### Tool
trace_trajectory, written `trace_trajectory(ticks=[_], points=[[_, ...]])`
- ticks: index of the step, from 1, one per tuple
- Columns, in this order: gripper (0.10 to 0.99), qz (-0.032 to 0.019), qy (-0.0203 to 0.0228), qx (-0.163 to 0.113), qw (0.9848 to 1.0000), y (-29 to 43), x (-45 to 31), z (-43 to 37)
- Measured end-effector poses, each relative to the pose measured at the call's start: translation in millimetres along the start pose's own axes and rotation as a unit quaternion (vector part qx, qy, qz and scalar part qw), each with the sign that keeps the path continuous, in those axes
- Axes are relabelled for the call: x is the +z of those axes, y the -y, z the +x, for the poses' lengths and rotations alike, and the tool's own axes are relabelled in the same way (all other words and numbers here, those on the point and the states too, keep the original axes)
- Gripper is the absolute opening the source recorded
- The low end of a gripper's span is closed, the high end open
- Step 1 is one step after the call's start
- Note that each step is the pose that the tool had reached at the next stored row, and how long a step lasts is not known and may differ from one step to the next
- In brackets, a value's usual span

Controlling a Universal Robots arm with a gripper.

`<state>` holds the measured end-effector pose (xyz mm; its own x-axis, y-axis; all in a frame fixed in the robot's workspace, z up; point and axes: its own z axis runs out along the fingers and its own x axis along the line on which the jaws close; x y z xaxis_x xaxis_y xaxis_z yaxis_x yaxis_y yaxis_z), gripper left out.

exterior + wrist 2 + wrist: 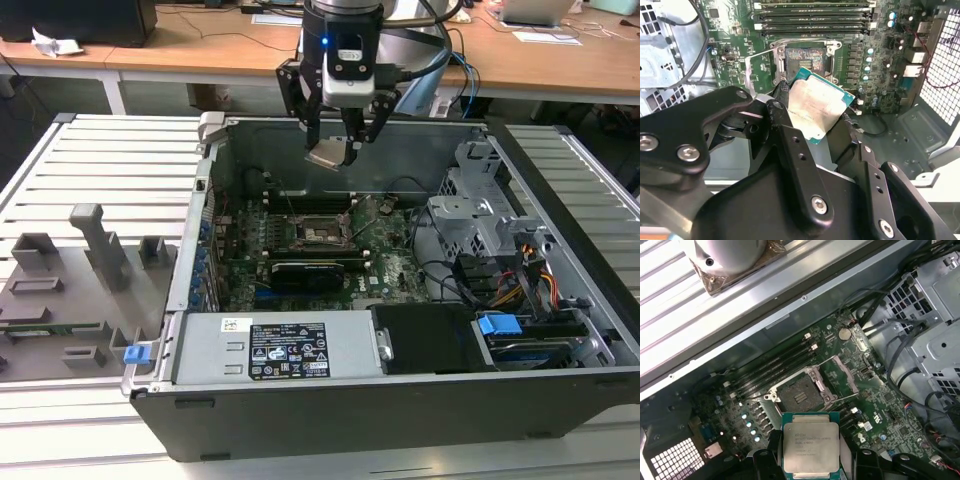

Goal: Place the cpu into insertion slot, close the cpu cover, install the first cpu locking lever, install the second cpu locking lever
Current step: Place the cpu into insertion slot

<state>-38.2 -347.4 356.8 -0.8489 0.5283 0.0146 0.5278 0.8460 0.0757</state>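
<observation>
Item: gripper (336, 148), fingers closed on the edges of cpu (810, 450). Chip held tilted, well above motherboard (875, 410) inside open PC case (400, 425). Insertion slot (801, 395) bare, w/ cpu cover (844, 374) standing open beside it.

Risks, my guess:
- tilted chip lands skewed, bends socket pins
- thin edge grip slips, cpu drops onto board
- wrong orientation vs. socket notches

cpu (810, 446) print, label (288, 352) print, illegible
</observation>
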Motion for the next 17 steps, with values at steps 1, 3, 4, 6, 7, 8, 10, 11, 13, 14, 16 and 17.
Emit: trace_trajectory(ticks=[1, 3, 4, 6, 7, 8, 10, 11, 13, 14, 16, 17], points=[[0.541, 0.0, 0.0002, 0.002, 1.0, 0.0, 0.0, 0.0], [0.541, -0.0001, 0.0005, 0.007, 1.0, 0.0, 0.0, 0.0], [0.541, -0.0001, 0.0007, 0.009, 1.0, 0.0, 0.0, 0.0], [0.541, -0.0002, 0.0011, 0.015, 0.9999, 0.0, 0.0, 0.0], [0.541, -0.0002, 0.0012, 0.017, 0.9999, 0.0, 0.0, 0.0], [0.541, -0.0003, 0.0016, 0.021, 0.9998, 0.0, 0.0, 0.0], [0.541, -0.0004, 0.002, 0.026, 0.9997, 0.0, 0.0, 0.0], [0.541, -0.0003, 0.0022, 0.028, 0.9996, 0.0, 0.0, 0.0], [0.541, -0.0004, 0.0025, 0.032, 0.9995, 0.0, 0.0, 0.0], [0.541, -0.0005, 0.0027, 0.035, 0.9994, 0.0, 0.0, 0.0], [0.541, -0.0006, 0.0031, 0.041, 0.9992, 0.0, 0.0, 0.0], [0.541, -0.0006, 0.0032, 0.043, 0.9991, 0.0, 0.1, 0.0]])
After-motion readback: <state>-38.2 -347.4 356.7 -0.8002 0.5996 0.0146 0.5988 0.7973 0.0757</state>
